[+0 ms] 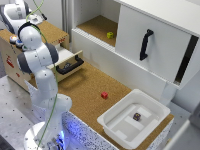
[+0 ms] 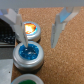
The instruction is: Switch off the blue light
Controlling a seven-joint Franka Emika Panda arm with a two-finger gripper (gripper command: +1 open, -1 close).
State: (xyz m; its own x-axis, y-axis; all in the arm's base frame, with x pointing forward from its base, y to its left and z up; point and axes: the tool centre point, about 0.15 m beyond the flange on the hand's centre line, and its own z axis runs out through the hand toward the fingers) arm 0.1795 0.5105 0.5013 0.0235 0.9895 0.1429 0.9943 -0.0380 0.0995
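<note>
In the wrist view the blue light [image 2: 29,52] is a round blue dome in a grey metal ring, glowing bright blue. My gripper [image 2: 39,36] is open and empty above it. One finger [image 2: 18,25] is over the light's far edge and the other finger [image 2: 61,26] stands off to the side over the cork surface. An orange-red lamp [image 2: 31,30] glows just beyond the blue one, and a green lamp [image 2: 27,80] shows at the frame's edge. In the exterior view the arm [image 1: 37,55] bends over the wooden box at the left and hides the hand.
An open drawer with a black handle [image 1: 70,65] sits beside the arm. A small red cube [image 1: 104,95] lies on the cork table. A white bin [image 1: 150,107] holds a small dark object [image 1: 136,116]. A white cabinet with a black door handle [image 1: 145,44] stands behind.
</note>
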